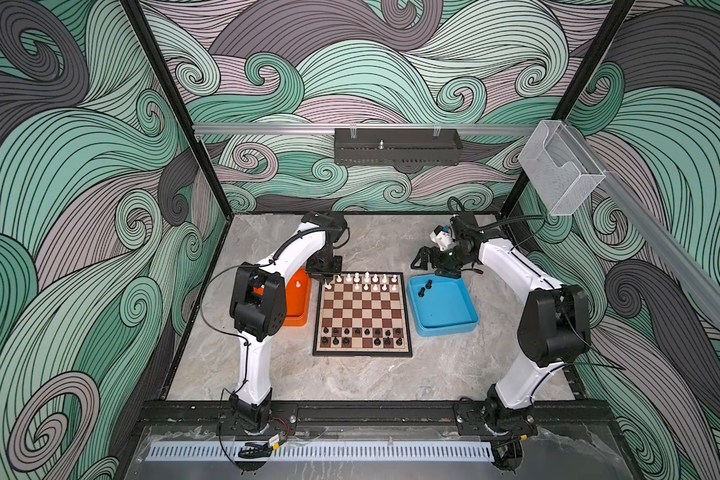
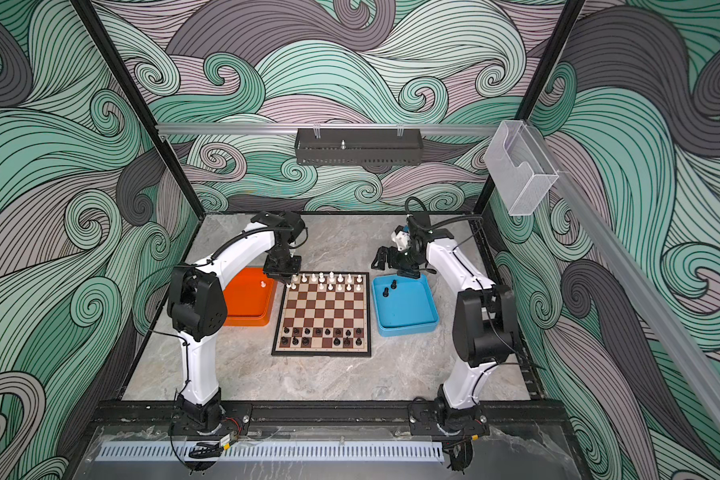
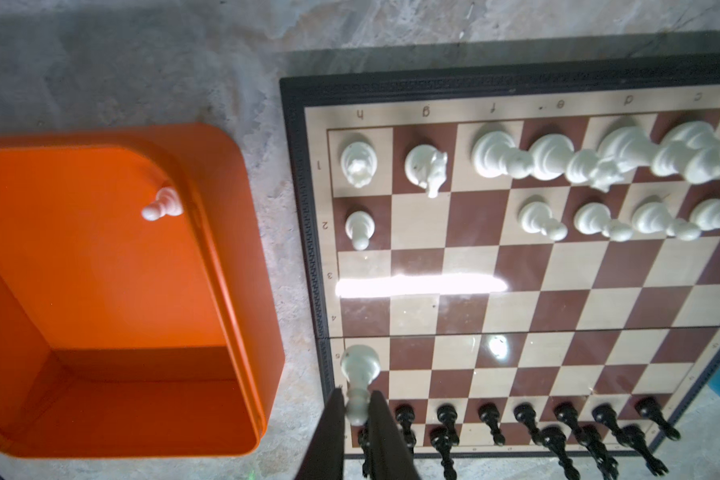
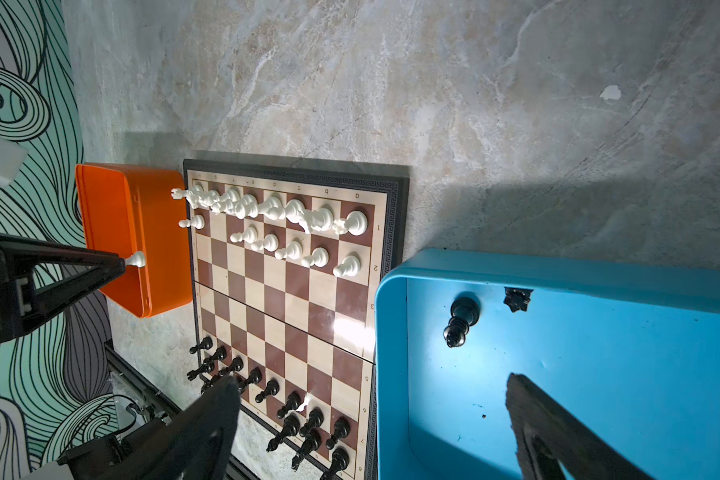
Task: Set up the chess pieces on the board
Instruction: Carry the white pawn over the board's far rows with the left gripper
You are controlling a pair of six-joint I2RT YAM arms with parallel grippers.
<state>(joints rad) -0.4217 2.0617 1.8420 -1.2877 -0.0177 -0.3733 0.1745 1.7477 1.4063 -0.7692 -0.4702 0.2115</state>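
**Left arm brings a white pawn to the board's far-left corner**

The left gripper (image 3: 356, 400), almost closed, pinches a white pawn (image 3: 359, 372) by its head. The pawn's base hangs down at the far-left corner of the board (image 1: 362, 307). Two vacant squares (image 3: 418, 222) in White's pawn row lie just to the right in both top views, beside the edge pawn (image 3: 359, 228), and the left arm is clearly nearer them. The right gripper (image 1: 426, 258) hovers wide open and empty above the blue tray (image 1: 445, 330), where two black pieces (image 1: 429, 285) wait.

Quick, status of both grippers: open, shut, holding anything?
Left gripper: closed on a white pawn.
Right gripper: open, holding nothing.
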